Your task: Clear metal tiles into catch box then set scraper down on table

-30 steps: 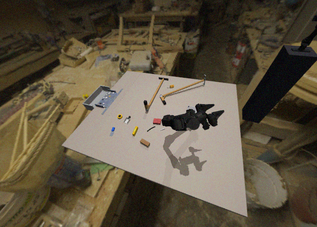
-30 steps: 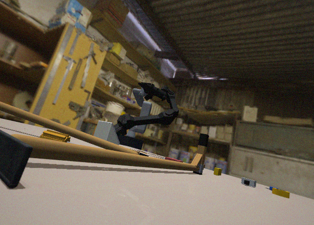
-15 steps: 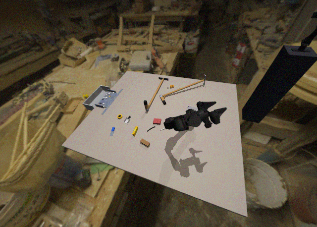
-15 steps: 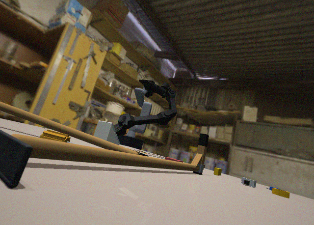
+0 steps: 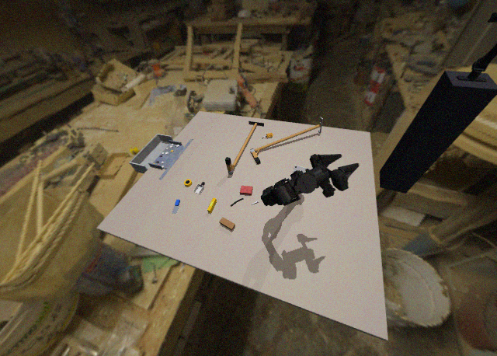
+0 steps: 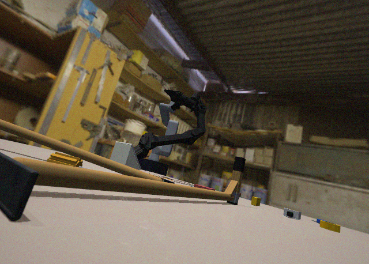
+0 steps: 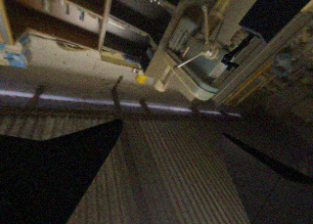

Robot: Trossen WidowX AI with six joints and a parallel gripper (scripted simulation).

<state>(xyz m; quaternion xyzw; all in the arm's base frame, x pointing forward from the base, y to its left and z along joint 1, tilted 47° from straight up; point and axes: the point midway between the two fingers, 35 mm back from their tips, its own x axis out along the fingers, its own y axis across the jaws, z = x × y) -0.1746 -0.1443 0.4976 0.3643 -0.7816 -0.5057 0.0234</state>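
Several small tiles (image 5: 172,150) lie around the bluish steel plate (image 5: 170,165) and the grey-walled catch box (image 5: 139,167) at the left; I cannot tell which lie on the plate and which in the box. Two long wooden-handled tools lie on the table. One (image 5: 244,146) (image 6: 128,180) has a wide black blade and an upright black-tipped grip. The other (image 5: 286,138) (image 6: 74,148) has an upright metal head at the far right and a black-tipped grip. Which one is the scraper is unclear. My gripper (image 5: 349,160) (image 6: 168,98) (image 7: 169,130) is open and empty, high above the table, away from both tools.
On the table (image 5: 333,239) lie a red block (image 5: 246,190), a yellow block (image 5: 211,205), a brown block (image 5: 227,224), a yellow ring (image 5: 187,183), a blue-handled piece (image 5: 176,203) and an orange item (image 5: 269,135) (image 6: 65,159) between the tool handles.
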